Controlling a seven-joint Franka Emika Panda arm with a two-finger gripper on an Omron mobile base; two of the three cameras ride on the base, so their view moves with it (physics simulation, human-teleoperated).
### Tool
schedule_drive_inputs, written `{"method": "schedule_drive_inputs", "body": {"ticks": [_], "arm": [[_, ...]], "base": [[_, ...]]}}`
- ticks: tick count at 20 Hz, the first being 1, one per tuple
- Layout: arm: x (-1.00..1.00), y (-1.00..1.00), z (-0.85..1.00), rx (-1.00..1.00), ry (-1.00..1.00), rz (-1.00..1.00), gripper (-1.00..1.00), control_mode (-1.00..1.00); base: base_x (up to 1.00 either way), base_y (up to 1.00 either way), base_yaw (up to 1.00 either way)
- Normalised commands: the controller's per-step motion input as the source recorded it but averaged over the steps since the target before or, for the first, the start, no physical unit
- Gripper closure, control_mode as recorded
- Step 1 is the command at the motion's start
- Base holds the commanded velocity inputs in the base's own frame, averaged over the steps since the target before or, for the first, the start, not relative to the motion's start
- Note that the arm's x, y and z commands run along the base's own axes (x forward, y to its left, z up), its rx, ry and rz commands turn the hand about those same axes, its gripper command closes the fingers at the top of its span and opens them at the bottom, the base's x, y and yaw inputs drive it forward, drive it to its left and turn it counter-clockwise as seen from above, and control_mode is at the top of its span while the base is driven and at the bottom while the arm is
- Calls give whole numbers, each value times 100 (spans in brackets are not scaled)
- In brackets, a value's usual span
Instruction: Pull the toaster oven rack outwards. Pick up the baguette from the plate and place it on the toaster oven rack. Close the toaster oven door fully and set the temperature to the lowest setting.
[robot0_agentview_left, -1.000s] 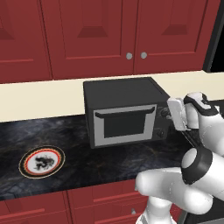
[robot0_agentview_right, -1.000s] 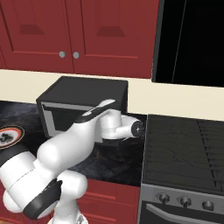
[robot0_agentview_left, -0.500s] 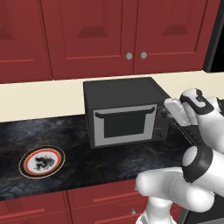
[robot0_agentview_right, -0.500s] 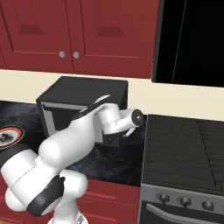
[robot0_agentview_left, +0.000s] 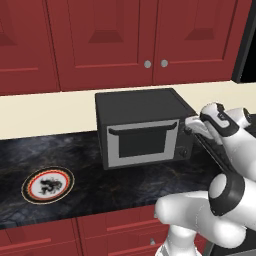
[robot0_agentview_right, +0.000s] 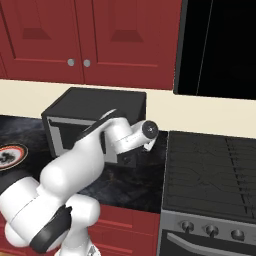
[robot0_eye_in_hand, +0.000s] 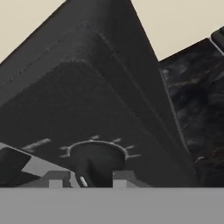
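Note:
The black toaster oven stands on the dark counter with its grey door closed against the front. The rack and the baguette are hidden from view. Left of the oven lies the plate, red-rimmed and with nothing on it; it also shows at the picture's left edge. My gripper is pressed to the narrow control panel on the oven's right. In the hand view the fingers sit on either side of a round dark knob with tick marks around it, and the gripper is shut on that knob.
A black stovetop with grates lies right of the oven, its front knobs below. Red cabinet doors hang above the cream backsplash. A tall black panel rises at the far right.
My hand has rolled at the wrist while staying at the control panel, and the forearm has swung a little upward. The oven and the plate have not moved.

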Motion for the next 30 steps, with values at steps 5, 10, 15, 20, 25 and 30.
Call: {"method": "schedule_drive_inputs", "body": {"ticks": [5, 10, 15, 20, 25, 30], "arm": [[0, 0, -38, -33, -19, 18, 100, -100], [0, 0, -41, -35, -21, 19, 100, -100], [0, 1, -46, -39, -24, 22, 100, -100], [0, 0, -48, -39, -23, 24, 100, -100], [0, 0, -47, -38, -16, 26, 100, -100], [0, 0, -46, -37, -9, 27, 100, -100]], "base": [[0, 0, 0], [0, 0, 0], [0, 0, 0], [0, 0, 0], [0, 0, 0], [0, 0, 0]]}}
